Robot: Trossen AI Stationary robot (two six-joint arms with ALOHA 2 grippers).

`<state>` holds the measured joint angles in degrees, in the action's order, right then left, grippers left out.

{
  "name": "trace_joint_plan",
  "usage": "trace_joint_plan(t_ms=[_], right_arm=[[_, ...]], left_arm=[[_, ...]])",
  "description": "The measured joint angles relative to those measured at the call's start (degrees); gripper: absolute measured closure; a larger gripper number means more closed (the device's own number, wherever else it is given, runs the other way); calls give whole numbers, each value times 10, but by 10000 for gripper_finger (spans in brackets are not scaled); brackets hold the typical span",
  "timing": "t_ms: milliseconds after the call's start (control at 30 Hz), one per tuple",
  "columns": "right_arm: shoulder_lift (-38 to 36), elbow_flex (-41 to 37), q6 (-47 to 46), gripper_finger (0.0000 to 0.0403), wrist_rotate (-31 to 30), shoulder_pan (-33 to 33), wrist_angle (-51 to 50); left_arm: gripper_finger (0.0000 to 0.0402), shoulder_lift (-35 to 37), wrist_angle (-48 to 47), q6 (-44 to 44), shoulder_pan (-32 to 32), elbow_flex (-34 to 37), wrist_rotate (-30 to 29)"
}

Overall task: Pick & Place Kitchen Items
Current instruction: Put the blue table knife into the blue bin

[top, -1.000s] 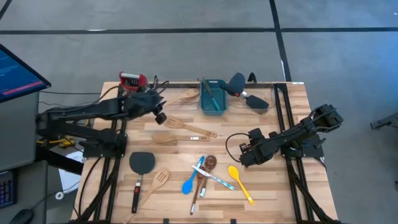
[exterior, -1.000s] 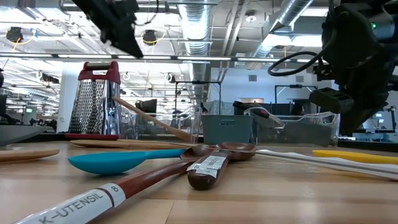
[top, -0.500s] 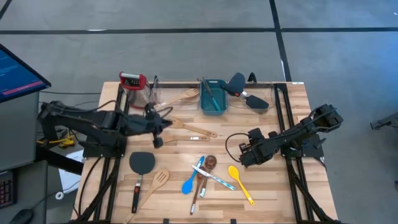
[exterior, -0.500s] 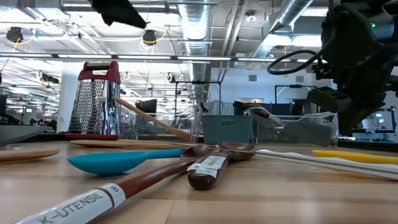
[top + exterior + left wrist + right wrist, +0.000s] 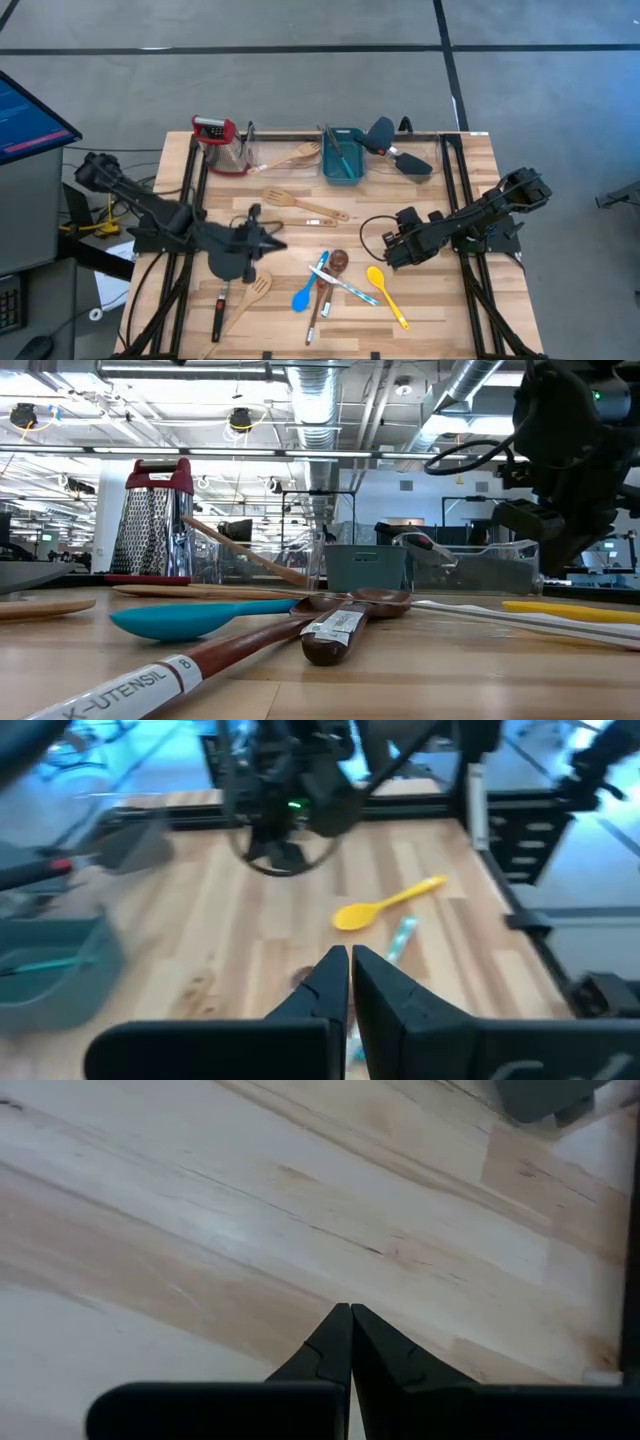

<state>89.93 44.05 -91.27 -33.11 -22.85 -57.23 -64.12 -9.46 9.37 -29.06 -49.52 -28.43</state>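
The kitchen items lie spread over the wooden table (image 5: 440, 310): a yellow spoon (image 5: 385, 293), a blue spoon (image 5: 306, 293) and a dark-brown wooden spoon (image 5: 330, 275) near the front middle. A second ago the left gripper (image 5: 272, 240) was up by the red grater (image 5: 214, 134). Now it has swung down over the black spatula (image 5: 228, 272), fingers pressed together, holding nothing (it hides the pale spoon that lay there). The right gripper (image 5: 392, 254) has not moved, closed and empty, low over bare wood.
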Motion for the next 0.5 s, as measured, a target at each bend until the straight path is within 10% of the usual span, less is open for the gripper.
trace_joint_plan(t_ms=[500], right_arm=[[0,0,4,401,0,0,12]], left_arm=[[398,-94,48,21,-30,0,-34]])
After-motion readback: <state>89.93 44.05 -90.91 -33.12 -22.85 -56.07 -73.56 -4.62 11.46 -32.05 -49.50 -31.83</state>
